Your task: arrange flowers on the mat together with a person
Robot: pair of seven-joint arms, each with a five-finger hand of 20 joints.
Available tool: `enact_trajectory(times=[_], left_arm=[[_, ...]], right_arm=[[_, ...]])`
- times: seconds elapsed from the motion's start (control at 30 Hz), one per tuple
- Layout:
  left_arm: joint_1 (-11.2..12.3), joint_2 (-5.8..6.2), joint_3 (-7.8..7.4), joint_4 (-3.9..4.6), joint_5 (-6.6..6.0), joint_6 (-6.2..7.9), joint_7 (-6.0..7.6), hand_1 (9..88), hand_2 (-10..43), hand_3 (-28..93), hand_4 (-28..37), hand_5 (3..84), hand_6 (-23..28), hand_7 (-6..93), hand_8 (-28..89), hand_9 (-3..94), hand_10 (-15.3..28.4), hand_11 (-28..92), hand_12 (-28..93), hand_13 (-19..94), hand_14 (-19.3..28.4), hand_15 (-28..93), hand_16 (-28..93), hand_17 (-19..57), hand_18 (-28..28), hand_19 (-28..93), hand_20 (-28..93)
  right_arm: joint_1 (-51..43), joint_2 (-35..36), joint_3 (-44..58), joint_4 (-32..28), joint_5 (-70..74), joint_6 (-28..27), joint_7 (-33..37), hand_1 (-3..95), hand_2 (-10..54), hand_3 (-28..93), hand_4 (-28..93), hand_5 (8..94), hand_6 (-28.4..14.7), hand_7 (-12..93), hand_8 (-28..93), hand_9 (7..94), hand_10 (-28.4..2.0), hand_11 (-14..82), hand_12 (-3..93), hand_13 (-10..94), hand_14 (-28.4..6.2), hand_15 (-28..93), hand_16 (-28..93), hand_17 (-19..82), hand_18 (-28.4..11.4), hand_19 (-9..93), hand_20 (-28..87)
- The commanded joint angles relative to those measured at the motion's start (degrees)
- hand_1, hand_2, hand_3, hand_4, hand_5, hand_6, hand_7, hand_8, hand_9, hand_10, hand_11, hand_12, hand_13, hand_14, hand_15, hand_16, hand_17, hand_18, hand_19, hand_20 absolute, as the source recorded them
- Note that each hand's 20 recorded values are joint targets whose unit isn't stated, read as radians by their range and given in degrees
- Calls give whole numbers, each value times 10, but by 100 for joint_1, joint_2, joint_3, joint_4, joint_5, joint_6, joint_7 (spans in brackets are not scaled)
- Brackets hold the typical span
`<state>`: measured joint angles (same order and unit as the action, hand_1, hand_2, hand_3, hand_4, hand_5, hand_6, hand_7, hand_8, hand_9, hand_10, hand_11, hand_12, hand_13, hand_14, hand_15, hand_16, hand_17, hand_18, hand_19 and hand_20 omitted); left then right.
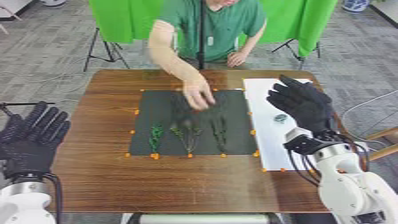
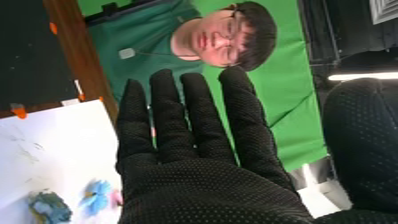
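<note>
Left hand (image 1: pixel 34 142), far left, and right hand (image 1: pixel 305 106), right, are hovering unclenched; a person's hand (image 1: pixel 198 94) is overhanging the central mat (image 1: pixel 157 109).

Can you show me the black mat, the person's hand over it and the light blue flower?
Black mat (image 1: pixel 156 106): head view, bare far-left part.
Person's hand (image 1: pixel 196 91): head view, back of the hand.
Light blue flower (image 2: pixel 97 195): right wrist view, on its petals.

No text, label, number or sign can be read anywhere, neither on the black fabric-gloved right hand (image 1: pixel 306 106), nor on the white rectangular sheet (image 1: pixel 277 130) beneath and beside it, nor on the brown wooden counter (image 1: pixel 98 165) around that sheet.
</note>
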<state>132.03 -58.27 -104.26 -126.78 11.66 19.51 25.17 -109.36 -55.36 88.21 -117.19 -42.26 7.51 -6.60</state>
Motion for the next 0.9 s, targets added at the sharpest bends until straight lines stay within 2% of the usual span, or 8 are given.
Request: enact_trajectory(times=[0.03,0.33,0.47,0.63,0.73,0.8,0.9], left_arm=[[78,-35,-17,6,-14,14,33,215,133,798,-283,467,84,145,-94,404,155,184,94,290,164,332,-63,-55,164,387,144],[61,-11,-24,14,-1,7,10,216,132,795,-283,469,85,145,-94,405,156,184,94,293,163,332,-65,-55,165,385,144],[71,-7,-23,12,-9,14,13,216,132,795,-283,469,86,145,-94,406,156,185,94,296,161,329,-67,-55,165,385,145],[102,2,-41,4,-17,30,22,217,132,794,-283,470,86,143,-93,407,156,185,93,296,160,327,-68,-55,166,386,145],[104,8,-43,6,-24,28,38,217,133,794,-283,470,86,144,-93,407,156,185,93,296,159,326,-67,-55,166,385,145],[100,4,-31,2,-35,45,59,217,133,794,-283,470,86,143,-93,406,156,183,92,296,160,326,-67,-55,166,385,145],[126,-24,-37,-17,-23,58,44,217,133,794,-283,469,86,143,-93,406,156,182,92,296,160,325,-67,-55,166,384,145]], right_arm=[[-101,-1,117,-39,-402,-7,16,202,9,767,-198,423,-47,143,-87,417,-170,58,170,340,-146,109,231,121,-156,315,124],[-8,99,151,6,-1687,11,247,227,-21,769,-199,413,-46,150,-92,405,-169,57,171,333,-141,101,228,126,-138,288,117],[73,250,139,17,-3588,147,577,236,-31,771,-199,404,-48,149,-93,387,-167,53,170,314,-137,87,225,125,-127,265,110],[115,476,88,32,-6678,170,1241,252,-56,781,-201,390,-44,152,-91,367,-157,46,172,286,-120,67,226,123,-116,249,108],[167,658,-48,61,-7791,219,1612,266,-73,789,-205,385,-34,159,-95,368,-127,45,169,281,-97,53,216,131,-103,243,109],[228,805,-185,112,-8533,221,1864,293,-89,796,-214,385,-22,174,-108,372,-117,47,152,283,-77,48,183,148,-88,249,121],[670,1031,-699,305,-9092,121,2358,329,-95,801,-232,392,-9,199,-119,382,-109,55,147,291,-69,66,156,167,-86,299,148]])
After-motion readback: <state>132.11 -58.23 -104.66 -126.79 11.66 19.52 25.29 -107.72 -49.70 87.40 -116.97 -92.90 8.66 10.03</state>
